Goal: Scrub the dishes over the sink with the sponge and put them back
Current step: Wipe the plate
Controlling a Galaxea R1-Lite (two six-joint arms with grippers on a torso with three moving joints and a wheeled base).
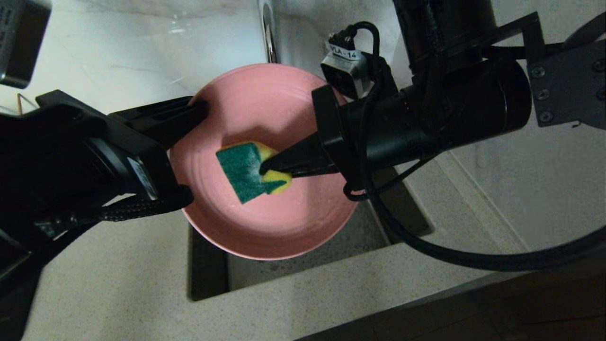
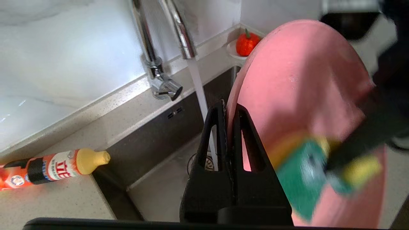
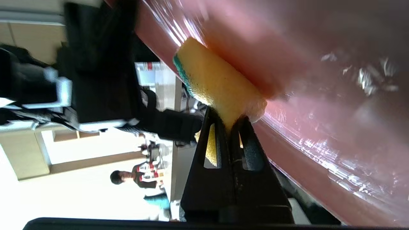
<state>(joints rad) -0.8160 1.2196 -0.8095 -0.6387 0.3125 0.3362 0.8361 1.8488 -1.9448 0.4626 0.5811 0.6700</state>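
From the head view we see our left gripper [image 1: 201,110] clamped tight on the rim of the pink plate [image 1: 284,222], held above the sink [image 1: 208,270], while our right gripper [image 1: 265,168] pinches the sponge [image 1: 241,173] against the plate's inner face. Only the left wrist view shows water running from the chrome tap [image 2: 179,28] just beyond the fingers, an orange bottle [image 2: 54,166] lying on the speckled counter [image 2: 48,204], and a red fruit on a white saucer [image 2: 235,54] past the plate. The sink's floor is mostly hidden behind the plate, and the sponge is smeared in the left wrist view.
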